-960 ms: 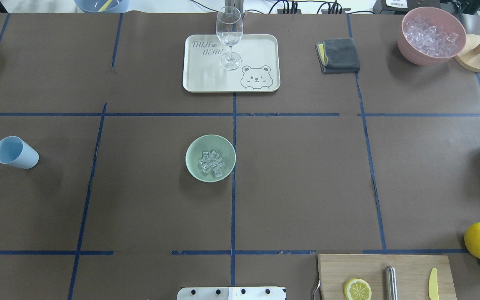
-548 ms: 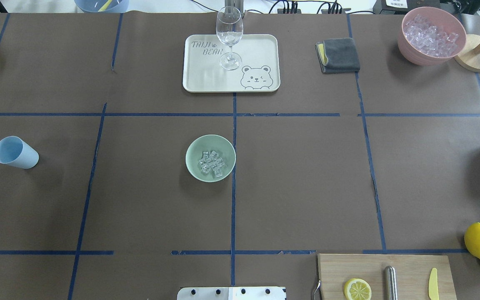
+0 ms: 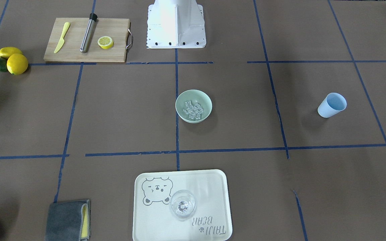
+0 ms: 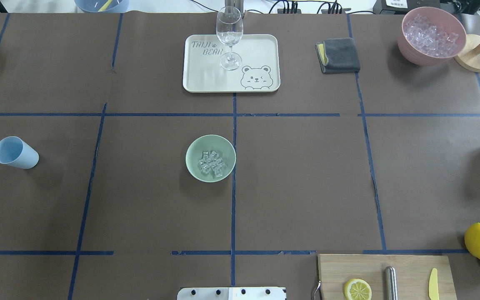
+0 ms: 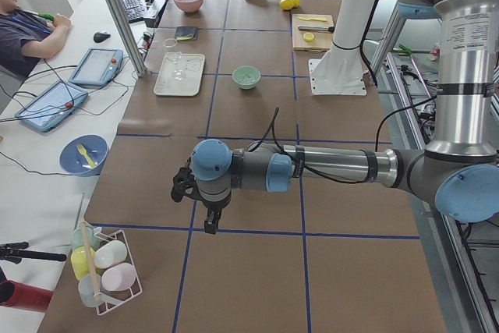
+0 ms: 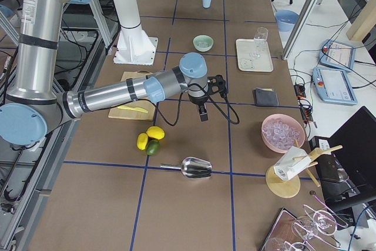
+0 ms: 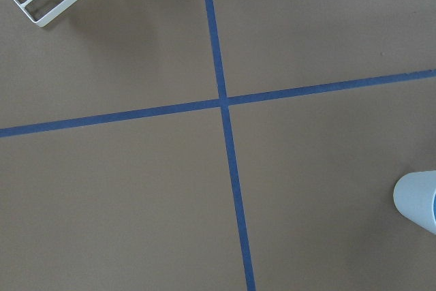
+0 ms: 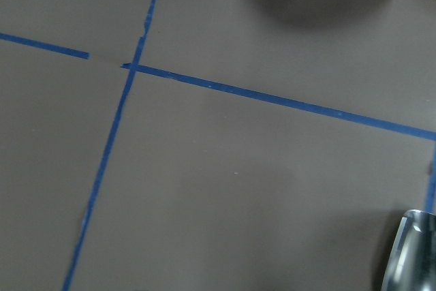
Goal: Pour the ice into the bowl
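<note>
The bowl [image 4: 193,149] is round, pale mint green, with smooth matte walls. It stands upright near the centre of the brown paper-covered worktop [image 4: 306,179], just beside a blue tape line. Being circular, it has no long axis; its opening faces straight up.

The ice [image 4: 212,163] lies inside the bowl as a loose heap of small clear, glassy cubes on the floor of the bowl, below the rim.

In the overhead view, a tapered blue cup [image 4: 16,152] stands at 9 o'clock from the bowl, well apart. A cream tray [image 4: 261,46] with a clear wine glass [image 4: 229,33] lies at 12 o'clock. A pink container [image 4: 411,54] filled with more cubes stands at 2 o'clock.

The left gripper [image 5: 207,226] hangs fingers-down above the worktop, well apart from the bowl on its 9 o'clock side. The right gripper [image 6: 202,114] hangs likewise on the 3 o'clock side, also well apart. Neither touches the bowl or the ice. The spread of either set of fingers cannot be told from these views.
</note>
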Controlling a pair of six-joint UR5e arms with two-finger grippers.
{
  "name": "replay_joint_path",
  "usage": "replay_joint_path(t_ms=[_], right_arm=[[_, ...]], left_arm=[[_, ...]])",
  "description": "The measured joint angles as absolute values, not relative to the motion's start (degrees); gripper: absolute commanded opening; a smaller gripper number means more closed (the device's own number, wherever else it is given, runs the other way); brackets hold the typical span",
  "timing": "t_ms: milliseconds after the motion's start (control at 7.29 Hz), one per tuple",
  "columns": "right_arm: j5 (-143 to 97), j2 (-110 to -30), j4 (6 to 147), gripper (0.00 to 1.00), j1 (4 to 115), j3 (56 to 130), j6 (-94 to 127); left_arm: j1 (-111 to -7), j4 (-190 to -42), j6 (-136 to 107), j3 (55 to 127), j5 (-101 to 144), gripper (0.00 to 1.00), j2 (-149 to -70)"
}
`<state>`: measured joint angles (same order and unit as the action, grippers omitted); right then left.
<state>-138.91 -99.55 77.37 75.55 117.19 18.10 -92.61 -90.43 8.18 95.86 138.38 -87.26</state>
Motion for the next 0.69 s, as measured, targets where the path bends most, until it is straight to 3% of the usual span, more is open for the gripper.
replay_joint_path(t_ms=[686], right_arm=[[-134.1, -75.2, 75.0, 1.00, 52.8, 116.3, 59.4]], left_arm=[[-92.4, -90.7, 8.1, 96.1, 136.8, 1.00, -88.2]])
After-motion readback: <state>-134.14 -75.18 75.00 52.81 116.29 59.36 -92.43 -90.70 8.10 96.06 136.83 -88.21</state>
